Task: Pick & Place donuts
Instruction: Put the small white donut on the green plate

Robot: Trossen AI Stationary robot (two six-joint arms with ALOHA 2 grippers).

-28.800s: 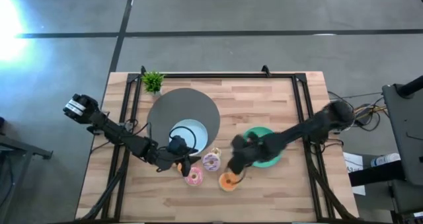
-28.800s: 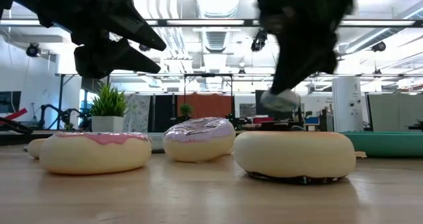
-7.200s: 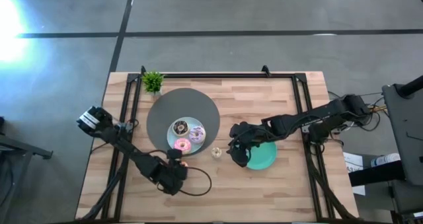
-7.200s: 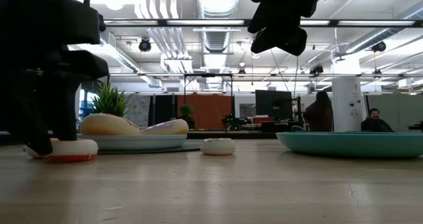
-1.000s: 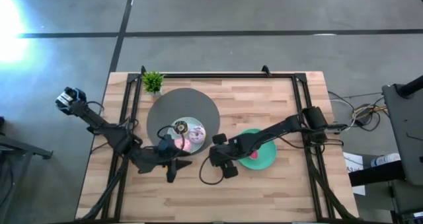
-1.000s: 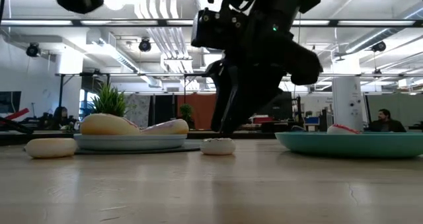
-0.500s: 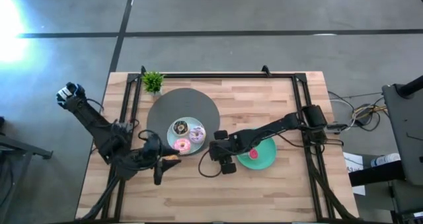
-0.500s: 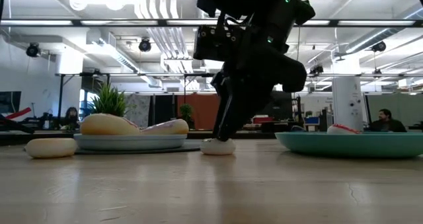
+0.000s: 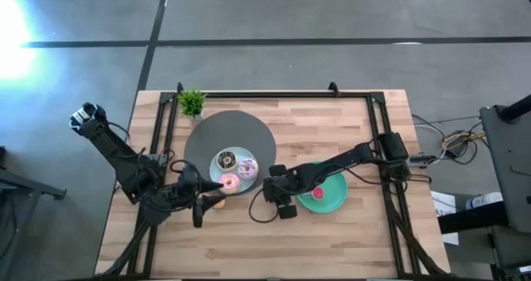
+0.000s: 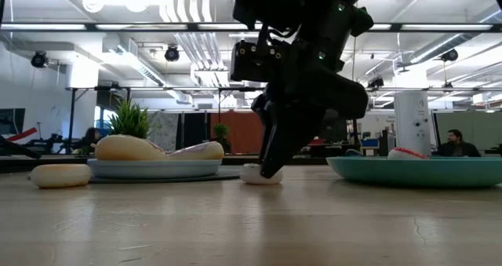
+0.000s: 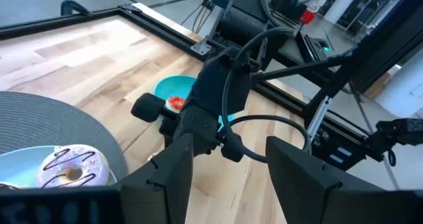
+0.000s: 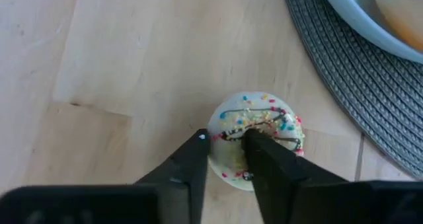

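Right tool narrowly pinching sprinkled donut rim on surface; shallow off-centre grip, likely slipping when lifted.

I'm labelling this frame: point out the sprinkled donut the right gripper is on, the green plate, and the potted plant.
sprinkled donut [image 12: 264, 128], right wrist view, frosted top beside the fingers.
green plate [image 9: 333, 196], high view, bare rim area.
potted plant [image 9: 192, 102], high view, leaves.

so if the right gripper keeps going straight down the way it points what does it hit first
The small sprinkled donut. The right gripper already has its fingers around one side of it, one finger seemingly in the hole, so the wooden table directly beneath comes next.
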